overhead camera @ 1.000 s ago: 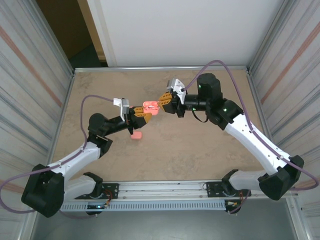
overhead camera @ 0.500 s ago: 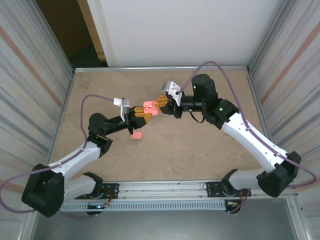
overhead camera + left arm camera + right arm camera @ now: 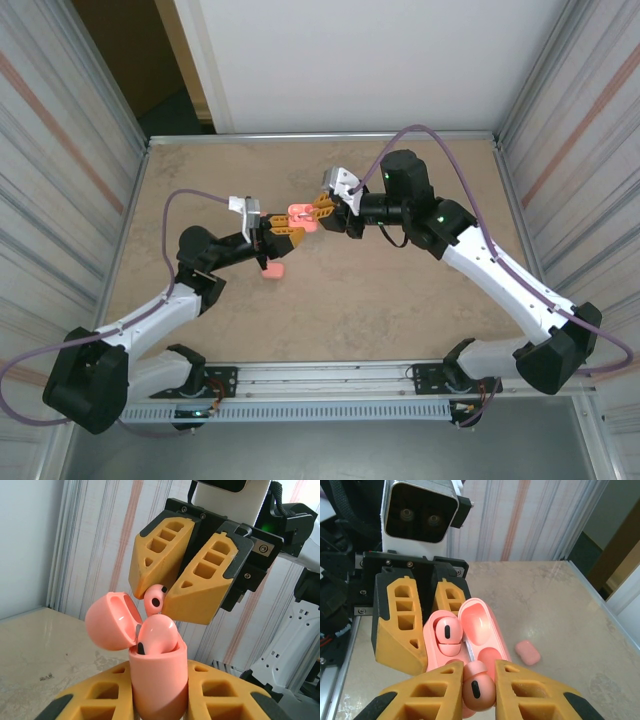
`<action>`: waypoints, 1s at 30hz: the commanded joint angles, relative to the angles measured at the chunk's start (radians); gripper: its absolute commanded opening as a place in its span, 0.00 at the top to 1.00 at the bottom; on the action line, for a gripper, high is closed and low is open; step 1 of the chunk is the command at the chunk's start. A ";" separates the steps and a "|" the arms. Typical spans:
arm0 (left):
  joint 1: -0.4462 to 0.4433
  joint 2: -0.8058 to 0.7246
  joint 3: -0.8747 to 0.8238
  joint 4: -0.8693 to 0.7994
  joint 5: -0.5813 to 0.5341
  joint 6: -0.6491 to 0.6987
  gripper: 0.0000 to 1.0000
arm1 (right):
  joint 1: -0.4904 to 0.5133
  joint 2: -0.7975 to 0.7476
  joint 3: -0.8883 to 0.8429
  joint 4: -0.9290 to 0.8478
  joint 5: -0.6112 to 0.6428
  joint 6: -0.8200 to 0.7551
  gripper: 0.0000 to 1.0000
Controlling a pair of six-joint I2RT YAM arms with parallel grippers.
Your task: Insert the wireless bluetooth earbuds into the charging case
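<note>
One earbud (image 3: 446, 632) is sitting in the open charging case (image 3: 159, 675) your left gripper (image 3: 287, 231) is clamping, and your right gripper (image 3: 158, 593) is pinching the second earbud (image 3: 479, 690) just above, likely needing lowering straight into the free socket.

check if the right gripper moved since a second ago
Yes: the right gripper, holding an earbud, has shifted left toward the open case, judged against the spare case lying on the table.

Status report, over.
Left gripper shut on open charging case, one earbud seated. Right gripper shut on second earbud just above it. Spare case on table, not blocking.
</note>
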 commanded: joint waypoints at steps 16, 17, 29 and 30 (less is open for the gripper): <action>-0.004 0.011 0.046 0.031 0.012 0.004 1.00 | 0.013 0.023 0.064 -0.077 -0.058 -0.019 0.74; -0.004 0.011 0.046 0.032 0.012 0.004 1.00 | 0.012 0.022 0.066 -0.077 -0.060 -0.016 0.72; -0.008 0.006 0.042 0.021 0.012 0.011 1.00 | 0.012 -0.031 0.081 0.000 -0.020 0.093 0.38; -0.008 0.005 0.041 0.019 0.010 0.011 1.00 | 0.012 -0.045 0.074 0.012 -0.014 0.103 0.34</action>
